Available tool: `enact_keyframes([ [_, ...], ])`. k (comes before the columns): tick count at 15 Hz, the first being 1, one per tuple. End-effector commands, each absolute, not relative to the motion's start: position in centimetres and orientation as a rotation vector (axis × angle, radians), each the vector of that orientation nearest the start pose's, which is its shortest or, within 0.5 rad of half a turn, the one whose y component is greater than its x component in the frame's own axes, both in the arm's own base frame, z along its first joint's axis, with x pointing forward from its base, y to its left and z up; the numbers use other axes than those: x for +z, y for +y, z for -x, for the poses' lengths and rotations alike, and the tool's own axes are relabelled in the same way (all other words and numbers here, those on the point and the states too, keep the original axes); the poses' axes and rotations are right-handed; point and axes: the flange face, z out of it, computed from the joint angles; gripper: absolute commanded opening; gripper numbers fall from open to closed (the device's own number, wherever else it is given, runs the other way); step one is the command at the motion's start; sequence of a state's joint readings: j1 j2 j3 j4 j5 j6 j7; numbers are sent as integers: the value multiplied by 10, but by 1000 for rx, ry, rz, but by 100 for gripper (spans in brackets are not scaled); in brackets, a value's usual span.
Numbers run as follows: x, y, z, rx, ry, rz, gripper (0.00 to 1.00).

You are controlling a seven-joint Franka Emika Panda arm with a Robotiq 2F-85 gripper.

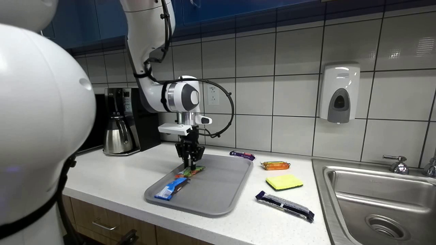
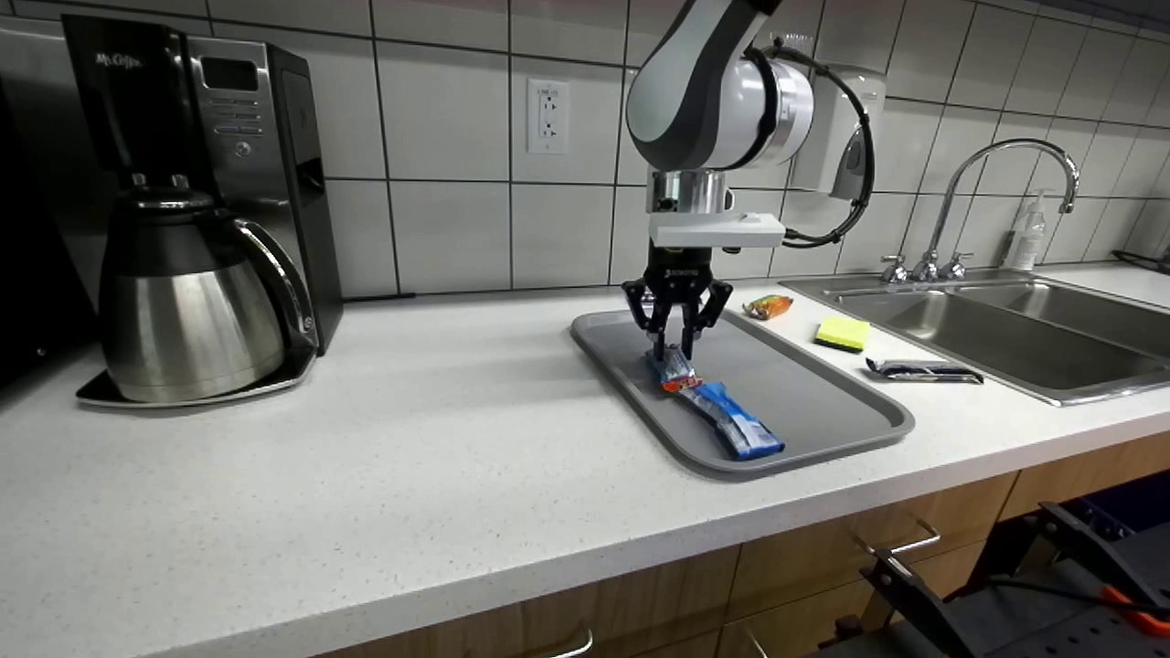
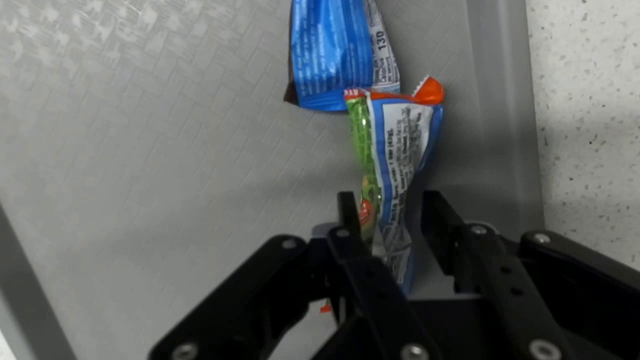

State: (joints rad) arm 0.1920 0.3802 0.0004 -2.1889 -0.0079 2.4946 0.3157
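The tray (image 1: 218, 195) holds a blue bar (image 2: 731, 425) and green-edged bar (image 3: 397, 150) — gripper (image 2: 674, 351) astride the latter, fingers apart; three packets (image 1: 276, 165) remain off, right.

Pincer (image 2: 673, 351) at prob. snack bar (image 2: 675, 369), blue pkt (image 2: 734, 422), gry tray (image 2: 804, 388)

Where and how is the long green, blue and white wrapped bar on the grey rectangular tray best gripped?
Probably around the middle of the bar, from straight above, closing across its narrow width: it runs lengthwise between the open jaws of the black gripper. Its orange-red end seems the poorer choice, overlapping the shiny blue wrapped packet in the wrist view.
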Motion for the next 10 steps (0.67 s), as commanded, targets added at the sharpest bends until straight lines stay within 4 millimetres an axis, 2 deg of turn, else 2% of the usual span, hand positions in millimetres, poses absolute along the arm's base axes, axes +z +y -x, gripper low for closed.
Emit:
enact_keyframes([
  [1, 213, 105, -543, 71, 219, 3162, 70],
  [5, 229, 106, -544, 60, 214, 3155, 99],
  [10, 259, 106, -550, 16, 235, 3127, 100],
])
